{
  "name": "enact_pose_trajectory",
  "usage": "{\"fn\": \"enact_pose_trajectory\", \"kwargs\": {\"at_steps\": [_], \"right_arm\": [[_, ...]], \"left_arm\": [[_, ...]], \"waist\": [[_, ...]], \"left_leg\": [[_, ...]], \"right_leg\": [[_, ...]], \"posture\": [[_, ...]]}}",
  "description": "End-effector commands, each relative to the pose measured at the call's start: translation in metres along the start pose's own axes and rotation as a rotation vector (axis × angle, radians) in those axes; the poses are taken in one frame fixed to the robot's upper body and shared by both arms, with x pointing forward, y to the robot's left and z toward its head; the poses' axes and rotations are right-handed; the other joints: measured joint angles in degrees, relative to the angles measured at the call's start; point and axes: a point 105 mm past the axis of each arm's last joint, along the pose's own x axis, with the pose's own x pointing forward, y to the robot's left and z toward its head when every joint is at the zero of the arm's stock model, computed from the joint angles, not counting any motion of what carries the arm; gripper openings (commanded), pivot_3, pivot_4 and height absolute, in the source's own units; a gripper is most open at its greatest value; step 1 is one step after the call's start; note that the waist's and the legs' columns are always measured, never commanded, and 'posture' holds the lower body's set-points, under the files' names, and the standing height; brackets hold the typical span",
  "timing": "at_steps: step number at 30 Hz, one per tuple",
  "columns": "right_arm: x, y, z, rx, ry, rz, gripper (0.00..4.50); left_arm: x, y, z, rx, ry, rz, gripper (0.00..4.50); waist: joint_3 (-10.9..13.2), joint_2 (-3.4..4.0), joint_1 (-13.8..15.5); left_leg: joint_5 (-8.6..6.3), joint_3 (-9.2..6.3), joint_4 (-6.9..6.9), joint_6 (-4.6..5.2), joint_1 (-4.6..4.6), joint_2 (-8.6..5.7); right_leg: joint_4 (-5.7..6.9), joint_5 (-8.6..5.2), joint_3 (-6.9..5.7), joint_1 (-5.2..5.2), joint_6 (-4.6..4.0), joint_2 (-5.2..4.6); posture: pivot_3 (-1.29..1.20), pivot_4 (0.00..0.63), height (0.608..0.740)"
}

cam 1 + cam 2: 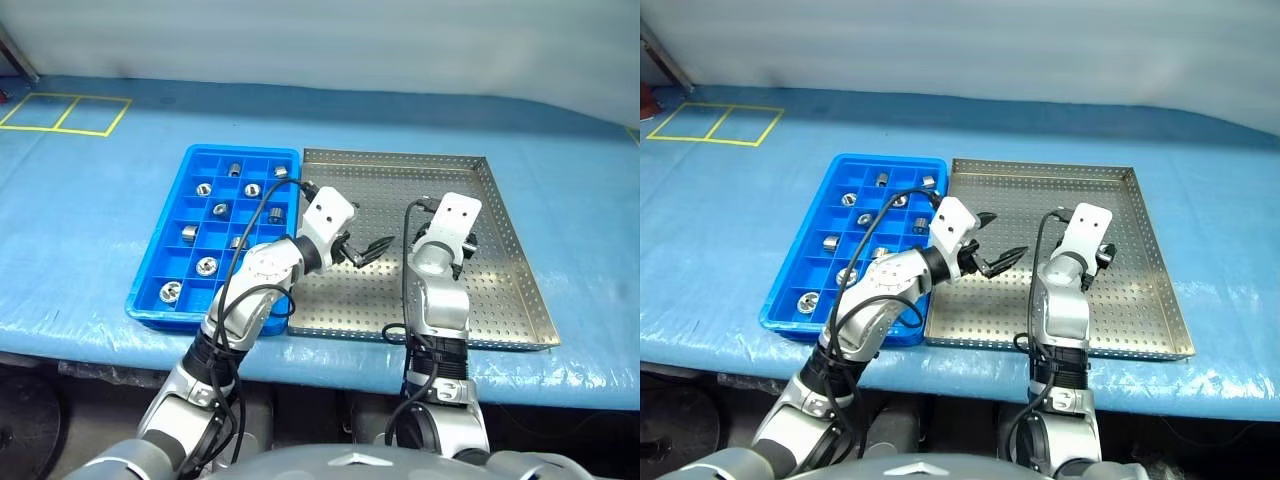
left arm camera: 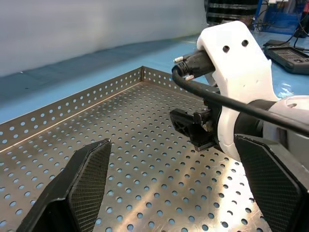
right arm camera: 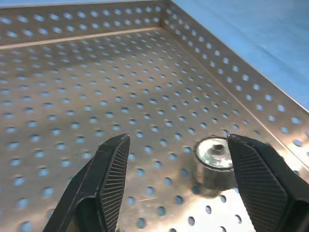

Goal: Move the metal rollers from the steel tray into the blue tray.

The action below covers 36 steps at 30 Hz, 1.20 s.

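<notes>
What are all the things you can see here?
Blue tray: one, blue, on the left.
Steel tray: one, silver, right beside it.
Rollers: about ten, silver, in blue tray compartments; the arm may hide more.
Lone roller: one, silver, in the steel tray near its rim.
Table cover: one, blue, under both trays.
Tape squares: two, yellow, far left.
Left hand: black fingers, open, over the steel tray.
Right hand: black fingers, open, by the lone roller.

The steel tray (image 1: 500, 250) floor lies nearly bare between its rims. One roller (image 3: 215, 159) stands near the rim, between the right gripper's (image 3: 181, 174) parted fingers. The left gripper (image 1: 995, 245) occupies the tray's left half.
</notes>
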Motion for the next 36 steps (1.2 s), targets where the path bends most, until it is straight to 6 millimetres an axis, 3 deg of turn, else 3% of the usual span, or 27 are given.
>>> {"fn": "enact_pose_trajectory", "kwargs": {"at_steps": [1,22,25,28,29,36], "right_arm": [[0.001,0.004,0.009,0.047,-0.015,-0.099,3.39],[0.030,0.001,-0.008,0.097,0.055,-0.217,3.39],[0.032,0.003,-0.009,0.115,0.064,-0.211,2.87],[0.031,0.005,-0.009,0.112,0.065,-0.199,1.83],[0.031,0.005,-0.009,0.109,0.065,-0.195,1.68],[0.027,0.012,0.002,0.103,0.016,-0.148,1.68]], "left_arm": [[-0.003,-0.002,0.013,0.027,-0.044,0.006,4.46],[-0.009,-0.003,0.008,0.038,-0.022,0.019,4.46],[-0.009,-0.003,0.008,0.041,-0.019,0.018,4.46],[-0.009,-0.002,0.007,0.042,-0.016,0.021,4.46],[-0.010,-0.002,0.007,0.042,-0.015,0.021,4.46],[-0.012,-0.001,0.008,0.049,-0.018,0.032,4.46]], "waist": [[0.00,0.00,-0.06],[-0.02,0.05,0.05],[-0.03,0.05,0.04],[-0.03,0.06,0.05],[-0.03,0.06,0.04],[-0.03,0.07,-0.01]], "left_leg": [[0.00,0.01,0.00,0.00,0.00,0.00],[0.02,0.00,-0.02,0.04,0.04,0.02],[0.03,0.02,-0.02,0.05,0.05,0.01],[0.03,0.00,-0.02,0.06,0.05,0.02],[0.03,0.00,-0.02,0.06,0.05,0.01],[0.03,0.01,-0.02,0.06,0.06,0.02]], "right_leg": [[0.00,0.00,0.01,0.00,0.00,0.00],[0.04,0.01,0.01,0.02,-0.01,0.04],[0.04,0.01,0.03,0.03,0.00,0.04],[0.04,0.01,0.02,0.03,0.00,0.04],[0.04,0.01,0.02,0.03,0.00,0.04],[0.04,0.01,0.02,0.03,0.00,0.05]], "posture": [[0.14,0.150,0.740],[0.19,0.150,0.740],[0.19,0.150,0.740],[0.19,0.150,0.740],[0.19,0.150,0.740],[0.19,0.150,0.740]]}}
